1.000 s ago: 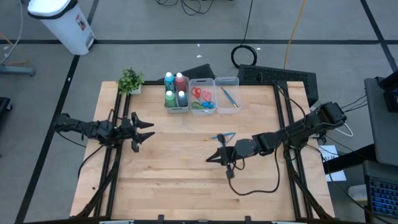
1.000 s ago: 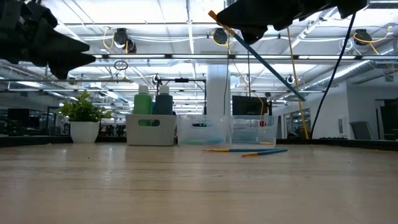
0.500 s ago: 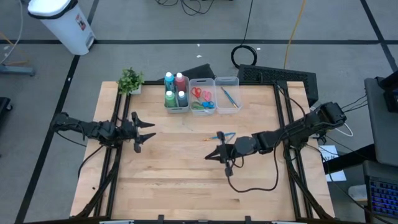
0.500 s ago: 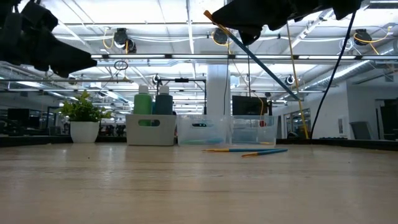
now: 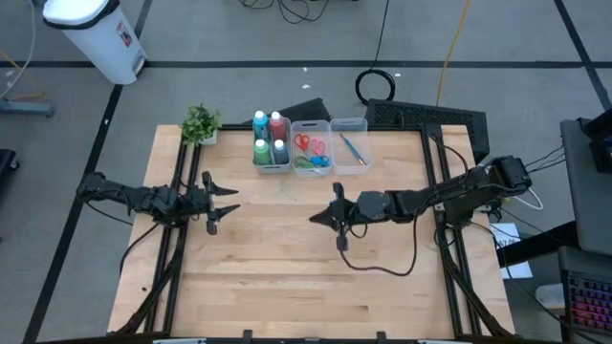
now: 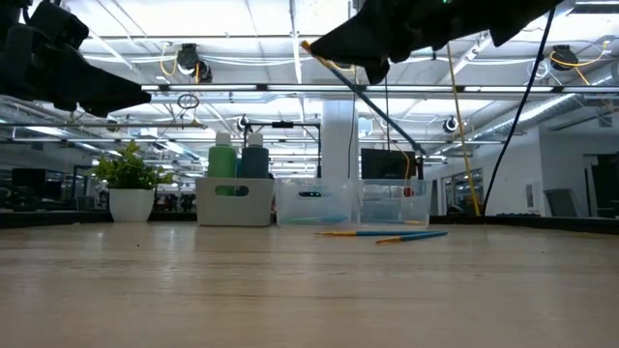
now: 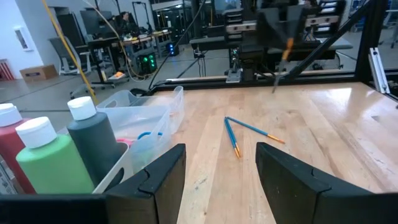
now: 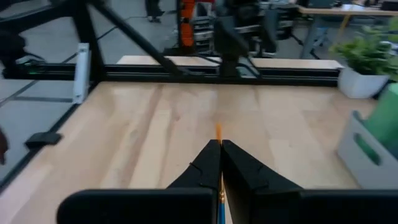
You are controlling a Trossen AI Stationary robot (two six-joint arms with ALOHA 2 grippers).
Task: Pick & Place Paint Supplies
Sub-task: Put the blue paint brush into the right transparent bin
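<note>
Brush (image 8: 219, 133) pinched in closed right end effector (image 8: 220, 163), raised over table; left end effector (image 7: 217, 171) empty, part-open.

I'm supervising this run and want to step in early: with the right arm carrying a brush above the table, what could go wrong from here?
1. The right gripper pinches the thin brush with shut jaws, and the brush hangs tilted; it could pivot or slip out.
2. The rightmost bin is narrow and already holds brushes, so the long handle could catch its rim.
3. Two brushes on the table lie beneath the carrying path; a low pass might scatter them.
</note>
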